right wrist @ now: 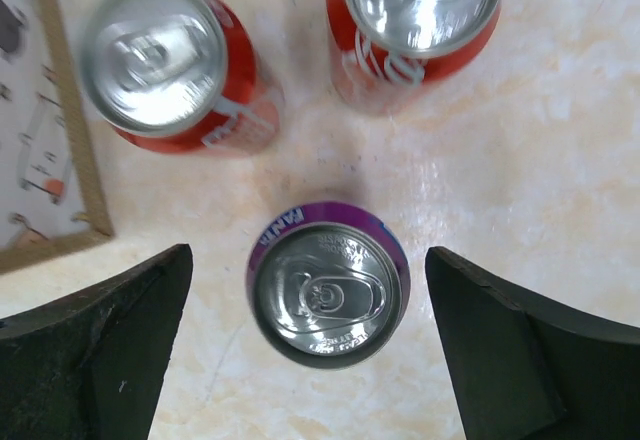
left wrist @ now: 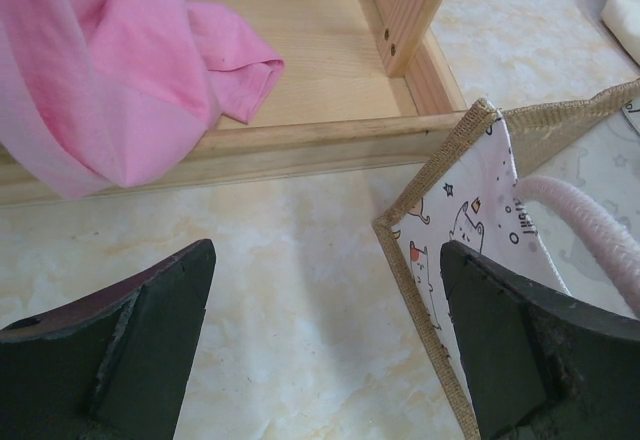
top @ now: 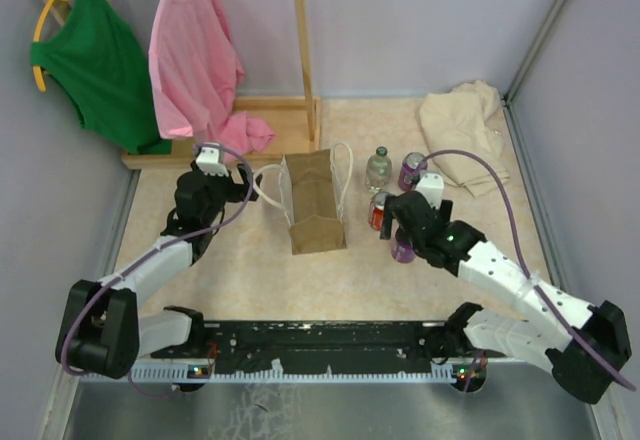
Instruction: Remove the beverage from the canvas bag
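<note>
My right gripper (right wrist: 308, 255) hung wide open over the purple can (right wrist: 328, 295), a finger on either side and neither touching it. So I judged the beverage already out, standing on the table (top: 230, 280) at 3 o'clock of the canvas bag (top: 315, 205). My left gripper (left wrist: 325, 250) gaped too, empty, at the bag's 10 o'clock rim, likely to steady it. Outside the bag I counted five drinks: that can, another purple can, two red cans (right wrist: 170, 70) and one clear bottle (top: 378, 165). The bag had two rope handles (top: 262, 185).
</note>
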Action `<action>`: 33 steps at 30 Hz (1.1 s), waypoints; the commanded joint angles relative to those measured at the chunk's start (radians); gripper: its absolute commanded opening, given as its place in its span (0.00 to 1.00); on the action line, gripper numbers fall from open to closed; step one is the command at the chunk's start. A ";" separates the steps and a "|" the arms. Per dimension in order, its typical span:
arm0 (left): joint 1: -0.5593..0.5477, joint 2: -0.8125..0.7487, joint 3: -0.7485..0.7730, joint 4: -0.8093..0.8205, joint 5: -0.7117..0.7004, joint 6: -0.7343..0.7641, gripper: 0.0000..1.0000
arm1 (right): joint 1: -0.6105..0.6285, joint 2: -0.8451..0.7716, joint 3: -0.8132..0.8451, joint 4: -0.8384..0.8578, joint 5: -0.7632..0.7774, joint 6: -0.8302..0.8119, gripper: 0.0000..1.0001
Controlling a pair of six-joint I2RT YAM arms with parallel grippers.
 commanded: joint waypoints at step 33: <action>-0.004 -0.209 0.021 -0.175 -0.361 -0.118 1.00 | -0.970 -0.175 0.023 0.540 -0.289 -0.283 0.99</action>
